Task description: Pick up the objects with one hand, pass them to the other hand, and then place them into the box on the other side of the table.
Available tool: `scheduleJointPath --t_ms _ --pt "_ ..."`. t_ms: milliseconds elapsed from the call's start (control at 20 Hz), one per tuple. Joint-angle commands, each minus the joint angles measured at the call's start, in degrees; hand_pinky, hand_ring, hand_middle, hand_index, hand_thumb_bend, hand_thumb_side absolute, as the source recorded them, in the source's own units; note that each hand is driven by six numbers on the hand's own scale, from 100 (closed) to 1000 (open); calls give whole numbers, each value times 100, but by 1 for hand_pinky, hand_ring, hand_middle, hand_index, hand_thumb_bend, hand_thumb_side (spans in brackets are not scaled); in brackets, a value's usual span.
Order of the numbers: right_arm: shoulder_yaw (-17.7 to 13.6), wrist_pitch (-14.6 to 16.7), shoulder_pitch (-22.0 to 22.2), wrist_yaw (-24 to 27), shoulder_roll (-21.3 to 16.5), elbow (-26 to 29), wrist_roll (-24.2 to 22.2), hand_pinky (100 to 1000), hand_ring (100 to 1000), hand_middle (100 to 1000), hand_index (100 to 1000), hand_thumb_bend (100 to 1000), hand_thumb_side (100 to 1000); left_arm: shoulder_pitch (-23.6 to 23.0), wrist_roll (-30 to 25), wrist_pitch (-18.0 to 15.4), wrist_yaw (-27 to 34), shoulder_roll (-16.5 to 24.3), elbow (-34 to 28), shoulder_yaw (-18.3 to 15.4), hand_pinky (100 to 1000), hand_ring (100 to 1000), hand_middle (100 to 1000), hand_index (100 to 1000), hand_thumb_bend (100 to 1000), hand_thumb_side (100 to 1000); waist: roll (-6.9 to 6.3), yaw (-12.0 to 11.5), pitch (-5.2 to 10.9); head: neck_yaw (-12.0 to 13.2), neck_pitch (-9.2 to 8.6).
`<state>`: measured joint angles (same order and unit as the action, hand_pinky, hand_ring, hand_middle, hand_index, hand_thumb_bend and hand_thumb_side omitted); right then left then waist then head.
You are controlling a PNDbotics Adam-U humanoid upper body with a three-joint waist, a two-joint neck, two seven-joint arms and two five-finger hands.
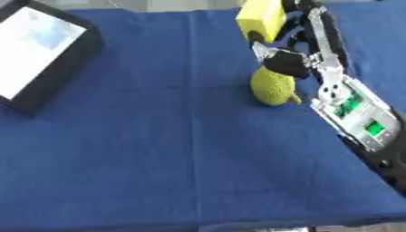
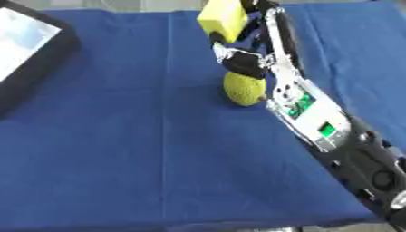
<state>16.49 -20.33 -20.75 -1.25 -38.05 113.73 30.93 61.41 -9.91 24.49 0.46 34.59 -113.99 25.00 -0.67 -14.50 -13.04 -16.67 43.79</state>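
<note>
Yellow block sits clamped in the right robot hand, raised above the blue surface just beyond a bumpy green fruit. The box lies far left. Best to carry the block toward the middle, level and clear of the fruit, for the handover; no left robot hand shows.

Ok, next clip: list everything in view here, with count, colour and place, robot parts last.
Table cloth: one, blue, covering the whole work surface.
Box: one, black walls with a pale inside, far left of the table.
Bumpy round fruit: one, yellow-green, lying on the cloth right of centre, just below the hand.
Yellow block: one, yellow, held above the cloth, right of centre.
Right hand: one, black and silver, reaching in from the right, fingers around the yellow block.
Left hand: not in view.
</note>
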Motion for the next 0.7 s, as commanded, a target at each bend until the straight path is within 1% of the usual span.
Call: scheduleJointPath --t_ms 50,350,550,600,650,700 --pt "46 57 -111 39 -51 86 -91 216 467 509 550 100 100 221 -332 82 -185 -58 -60 138 816 685 616 756 100 301 -11 -9 127 22 32" --pt "200 52 -238 20 -30 86 -312 212 468 510 551 100 100 440 -775 312 -404 -349 -60 425 818 693 627 773 100 272 -31 -55 121 36 33" --pt "251 24 -277 -3 -41 86 -394 227 469 509 550 100 100 416 -971 466 -497 -554 -60 532 820 696 632 782 100 261 -64 -131 108 45 33" --pt "266 12 -284 0 -38 86 -404 225 468 509 550 100 100 411 -1016 509 -529 -573 -60 563 823 702 639 786 100 221 -76 -148 105 46 33" --pt "283 3 -295 8 -28 86 -413 224 468 509 550 100 100 406 -1075 555 -577 -584 -60 601 825 707 645 790 100 253 -86 -163 100 50 33" --pt "301 0 -307 15 -19 86 -422 223 468 509 550 100 100 402 -1144 594 -631 -593 -60 635 828 712 653 795 100 250 -91 -173 96 49 33"
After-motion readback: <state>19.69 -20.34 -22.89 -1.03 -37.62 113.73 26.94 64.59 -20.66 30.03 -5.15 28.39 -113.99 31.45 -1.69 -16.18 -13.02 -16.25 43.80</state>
